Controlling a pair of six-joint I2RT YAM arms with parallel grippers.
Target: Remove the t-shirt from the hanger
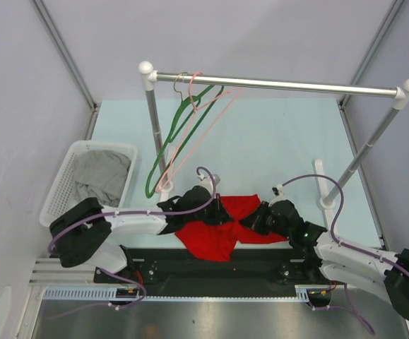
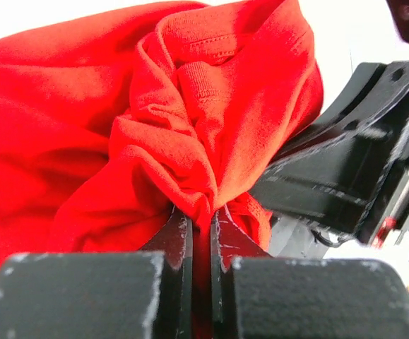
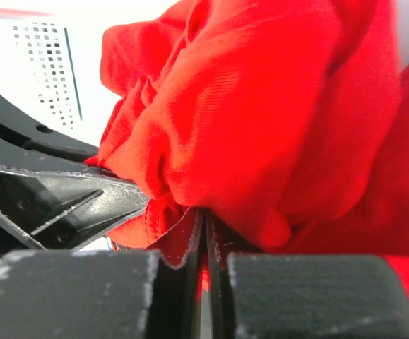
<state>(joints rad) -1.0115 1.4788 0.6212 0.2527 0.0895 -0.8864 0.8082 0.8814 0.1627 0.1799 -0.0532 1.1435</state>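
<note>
- My left claw (image 2: 200,224) is clamped on a bunched fold of the red t-shirt (image 1: 222,229), with the cloth pinched tight between its fingers.
- My right claw (image 3: 204,224) is closed on another fold of the same shirt, gripping it from the opposite side.
- The t-shirt lies crumpled on the tabletop (image 1: 282,148) at its near edge, between the two arms.
- Its ribbed collar seam shows in the left wrist view.
- A green hanger (image 1: 169,152) and a pink hanger (image 1: 193,134) hang tilted from the rail (image 1: 296,85), well apart from the shirt.
- A white basket (image 1: 59,187) on the left holds a grey garment (image 1: 102,176).
</note>
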